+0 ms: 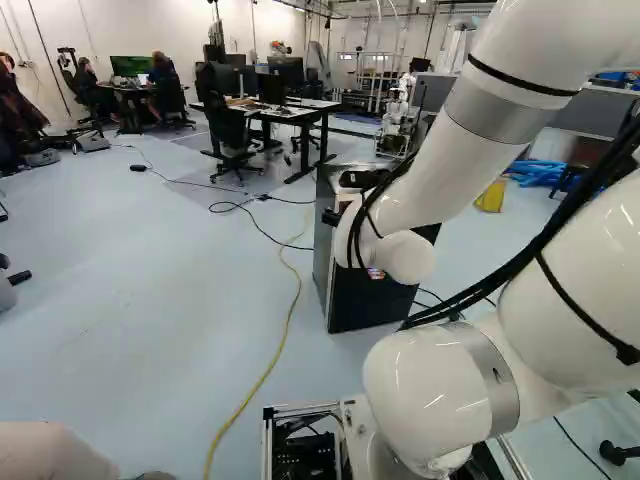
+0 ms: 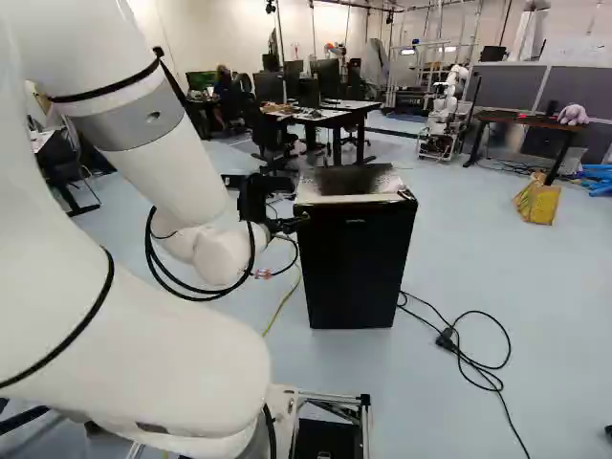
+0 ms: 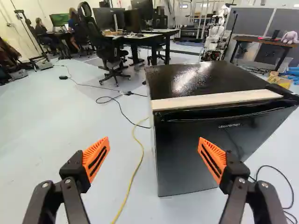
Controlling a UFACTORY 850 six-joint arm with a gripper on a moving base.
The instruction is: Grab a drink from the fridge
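- Gripper (image 2: pixel 292 225): fingers spread wide apart, with a bare gap between the orange pads (image 3: pixel 96 158).
- Gripper location: beside the upper corner of the fridge (image 2: pixel 354 277) in the right base view. Contact with the fridge cannot be determined.
- Fridge: upright on the floor (image 3: pixel 70 126), ahead of the gripper. In the wrist view, one vertical edge of its door (image 3: pixel 187 158) appears between the fingers; one finger overlaps the door, the other overlaps floor.
- Door: closed. A pale strip (image 3: pixel 215 100) runs along the upper front edge, above the dark handle recess.
- Drink: location cannot be determined; the fridge interior is hidden.
- Arm (image 2: pixel 153 354): extends forward toward the fridge, at the left of the right base view.
- Yellow cable (image 3: pixel 142 151): lies on the floor beside the fridge.
- Black cable (image 2: pixel 447 339): lies looped on the floor, on the fridge's other side.
- Background: desk (image 3: pixel 163 31), office chair (image 3: pixel 112 51) and another robot (image 2: pixel 443 120), beyond the fridge.
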